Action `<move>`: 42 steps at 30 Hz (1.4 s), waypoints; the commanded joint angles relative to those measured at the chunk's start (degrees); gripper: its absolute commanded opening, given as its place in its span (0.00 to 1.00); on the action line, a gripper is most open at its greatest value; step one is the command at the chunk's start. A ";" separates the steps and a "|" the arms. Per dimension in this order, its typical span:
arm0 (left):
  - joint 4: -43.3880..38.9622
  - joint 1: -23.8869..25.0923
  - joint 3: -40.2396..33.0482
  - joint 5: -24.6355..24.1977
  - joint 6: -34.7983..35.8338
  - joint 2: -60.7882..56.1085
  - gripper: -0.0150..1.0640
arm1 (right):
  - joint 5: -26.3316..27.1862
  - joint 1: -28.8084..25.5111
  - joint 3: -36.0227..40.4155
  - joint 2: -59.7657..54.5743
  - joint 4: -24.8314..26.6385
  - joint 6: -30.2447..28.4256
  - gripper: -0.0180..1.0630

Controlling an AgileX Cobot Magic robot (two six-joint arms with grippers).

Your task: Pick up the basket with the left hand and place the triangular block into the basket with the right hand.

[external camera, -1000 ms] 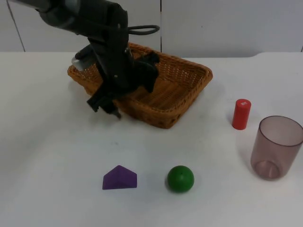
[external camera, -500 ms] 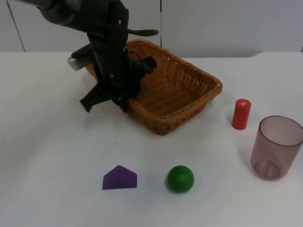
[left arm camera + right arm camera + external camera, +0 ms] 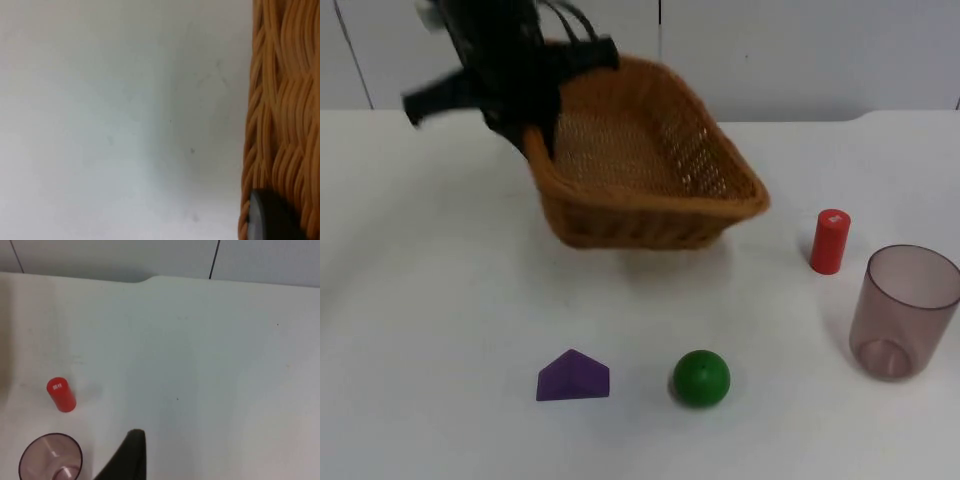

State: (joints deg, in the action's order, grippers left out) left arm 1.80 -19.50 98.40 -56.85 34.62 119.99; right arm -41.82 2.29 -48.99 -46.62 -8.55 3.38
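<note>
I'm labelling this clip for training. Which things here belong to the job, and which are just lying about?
Part of the job:
- wicker basket, held tilted off the table by the left tool
- purple triangular block, on the table

Lying about:
- green ball
- red cylinder
- translucent cup

white label on red cylinder [image 3: 829, 241], unreadable

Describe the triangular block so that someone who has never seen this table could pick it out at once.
On the white table, look at the near edge in the top view, in front of the wicker basket that the left claw holds up. Two small things lie there side by side: the triangular block and, on its right, a green ball. The block is the purple one, roof-shaped with a peak on top.
</note>
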 commanded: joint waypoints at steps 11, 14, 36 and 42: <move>18.97 9.79 -9.89 -5.03 -32.46 -18.88 0.01 | -3.20 0.22 -0.56 2.88 2.60 -0.20 0.98; 19.34 13.77 -22.46 3.03 -32.80 -28.29 0.01 | -2.97 0.22 -0.56 3.58 4.95 -1.61 0.98; 27.85 26.67 -49.45 12.72 -42.97 -53.11 0.01 | -7.26 0.22 -0.56 1.47 30.18 -25.97 0.98; 30.25 33.36 -43.87 6.31 -45.01 -48.91 0.01 | -9.81 0.51 -0.56 -4.06 37.60 -34.70 0.98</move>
State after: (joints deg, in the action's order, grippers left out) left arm 27.81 11.95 51.43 -48.09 -8.13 69.33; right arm -50.95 2.29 -48.99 -48.56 26.14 -27.19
